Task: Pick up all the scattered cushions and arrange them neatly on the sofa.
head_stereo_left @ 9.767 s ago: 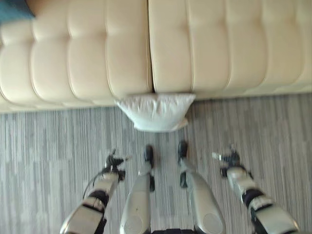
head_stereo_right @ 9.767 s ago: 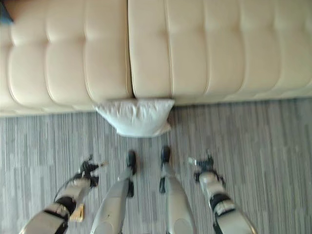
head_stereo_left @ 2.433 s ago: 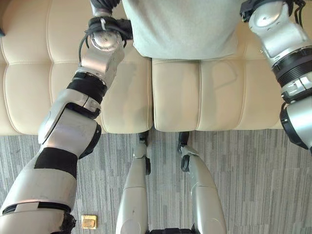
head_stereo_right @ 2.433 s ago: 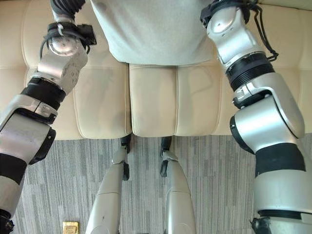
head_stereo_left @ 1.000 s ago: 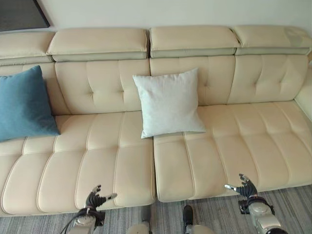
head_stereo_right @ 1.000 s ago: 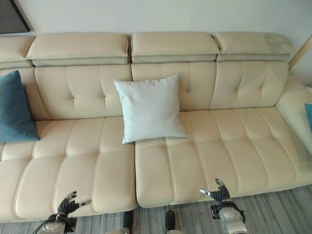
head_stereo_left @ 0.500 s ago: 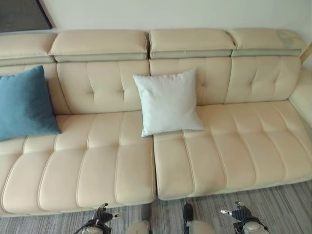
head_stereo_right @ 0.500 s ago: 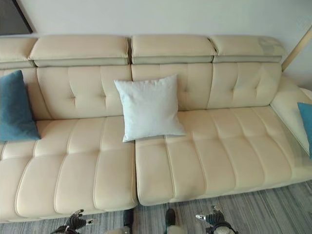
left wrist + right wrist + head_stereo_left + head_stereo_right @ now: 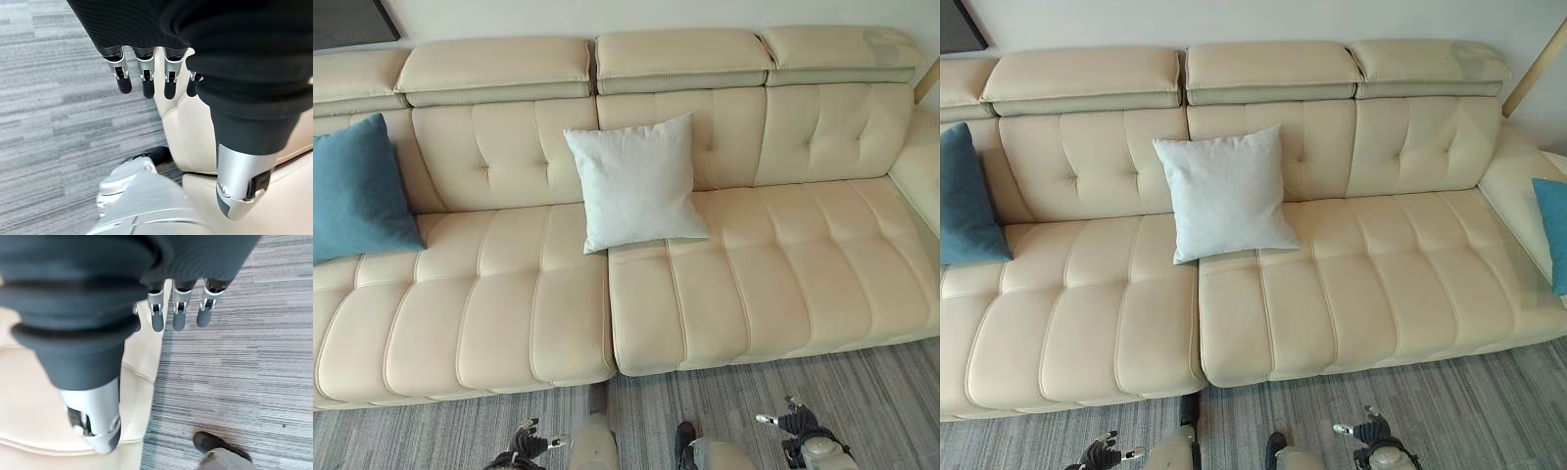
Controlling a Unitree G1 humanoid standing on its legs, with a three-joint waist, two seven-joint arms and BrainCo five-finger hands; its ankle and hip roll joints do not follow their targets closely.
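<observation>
Both hands hang low over the grey striped carpet (image 9: 862, 392) in front of the sofa, holding nothing. Left hand (image 9: 525, 443) sits near the sofa's front edge, below the left seat section, its silver dark-tipped fingers (image 9: 145, 73) straight and relaxed and the thumb set apart. Right hand (image 9: 1367, 431) hovers below the right seat section, fingers (image 9: 177, 308) likewise straight and spread loosely, empty.

Ahead stands a long cream leather sofa (image 9: 1381, 284) with tufted seats and padded headrests. One square pale grey fabric cushion (image 9: 634, 182) stands upright near the middle of the sofa, leaning against the backrest, its lower edge resting on the seat right across the seam where two seat sections meet. One square teal-blue fabric cushion (image 9: 357, 190) leans against the backrest at the sofa's far left end, its bottom corner resting on the seat. Another teal-blue cushion (image 9: 1551, 233), seen only in part, rests at the sofa's far right end, on the section that turns toward the front. All three cushions sit well apart from one another and well away from both hands.
</observation>
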